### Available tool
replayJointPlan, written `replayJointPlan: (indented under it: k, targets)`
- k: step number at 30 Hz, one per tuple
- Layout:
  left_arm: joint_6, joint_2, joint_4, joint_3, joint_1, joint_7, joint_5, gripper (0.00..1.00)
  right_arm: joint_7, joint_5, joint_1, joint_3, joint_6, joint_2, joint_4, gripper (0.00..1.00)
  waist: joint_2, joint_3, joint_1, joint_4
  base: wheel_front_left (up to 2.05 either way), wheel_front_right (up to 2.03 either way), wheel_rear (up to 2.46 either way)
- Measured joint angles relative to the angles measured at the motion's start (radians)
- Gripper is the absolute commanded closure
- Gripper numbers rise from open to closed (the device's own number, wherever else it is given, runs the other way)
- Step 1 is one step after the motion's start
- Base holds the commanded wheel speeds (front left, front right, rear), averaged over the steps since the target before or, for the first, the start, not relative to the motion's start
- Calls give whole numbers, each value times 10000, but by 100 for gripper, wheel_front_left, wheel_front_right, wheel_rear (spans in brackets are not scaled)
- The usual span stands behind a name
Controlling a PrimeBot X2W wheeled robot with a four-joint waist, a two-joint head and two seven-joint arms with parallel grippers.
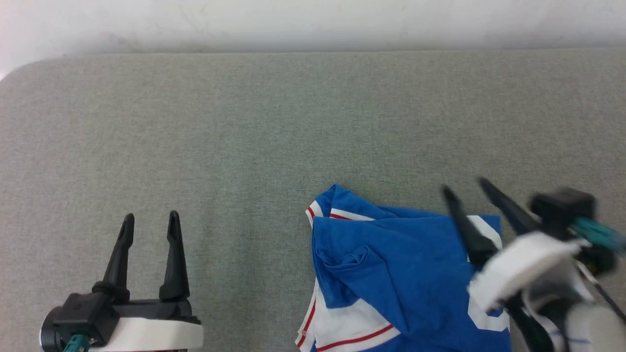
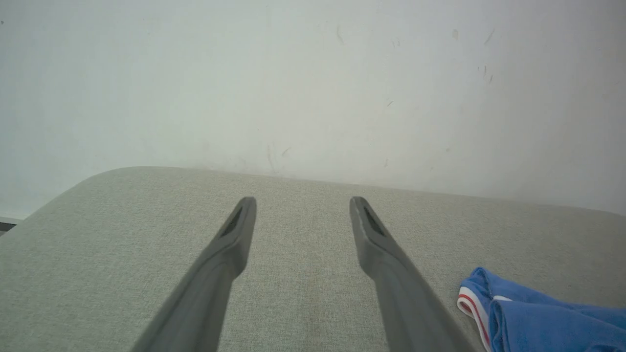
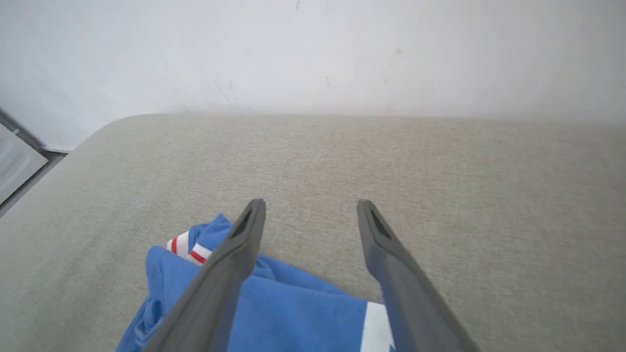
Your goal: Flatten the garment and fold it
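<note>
Two claws, both spread wide with nothing between the fingers. On the left, the left claw (image 1: 150, 217) hovers over the bare grey worktop (image 1: 244, 122), fingers pointing at the pale wall (image 1: 313, 19), well apart from the shirt (image 1: 391, 259).

Further right, the shirt lies bunched on the near right part of the worktop, and its near end runs off the bottom of the head view. It looks soft, light and limp. I'd expect it to sag, drag and cling to the cloth surface rather than slide, and a careless pinch would likely gather several layers. The striped corner at its far left looks the cleanest hold for one claw, and the far right edge for the other.

A blue panel is folded over the middle, with striped trim at the far left and near left, and white print showing on the right. Its long axis seems to run from near to far, though the cut-off end leaves that unsure. I cannot tell which way the collar faces.

At the right, the right claw (image 1: 463, 186), blurred, hangs just above that far right edge.
</note>
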Motion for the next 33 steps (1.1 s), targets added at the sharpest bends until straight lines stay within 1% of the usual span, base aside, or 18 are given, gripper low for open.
replayJointPlan:
  k: [3,6,8,13,17,19,21,25,30,33]
  targets:
    - [0,21,-104,52,-1,0,8,0,-148,-416,1016,-1009,0,-40,-267,0,0,116,0,-58,0,0,0]
    - [0,81,-151,100,0,0,17,0,-205,-372,1780,-1471,0,-44,-247,0,0,228,0,-135,0,0,0]
    - [-2,109,-163,100,0,2,17,0,-192,-410,2053,-1469,0,-44,-96,0,0,302,0,-196,0,0,0]
    - [-2,146,-184,79,-36,17,19,0,0,33,2218,-1574,0,-19,748,0,0,453,0,-250,0,0,0]
    - [-6,226,-244,77,-156,105,21,0,167,109,2197,-1741,0,-31,1089,0,0,500,0,-142,0,0,0]
    - [-8,259,-259,79,-157,111,23,0,349,224,2162,-1657,-2,-48,1160,0,0,516,0,-78,0,0,0]
    - [-8,276,-261,71,-160,117,23,0,514,451,2103,-1655,0,-67,1200,100,0,525,-1,-11,0,0,0]
    - [-10,295,-259,10,-164,119,21,0,838,978,1997,-1565,6,-82,1260,100,0,511,0,106,0,0,0]
    - [-10,297,-257,-58,-177,119,25,0,861,1032,1945,-1553,2,-69,1214,100,0,410,0,146,0,0,0]
    - [-10,316,-265,-98,-181,119,90,0,859,1018,1875,-1536,2,-59,1154,100,0,367,0,54,0,0,0]
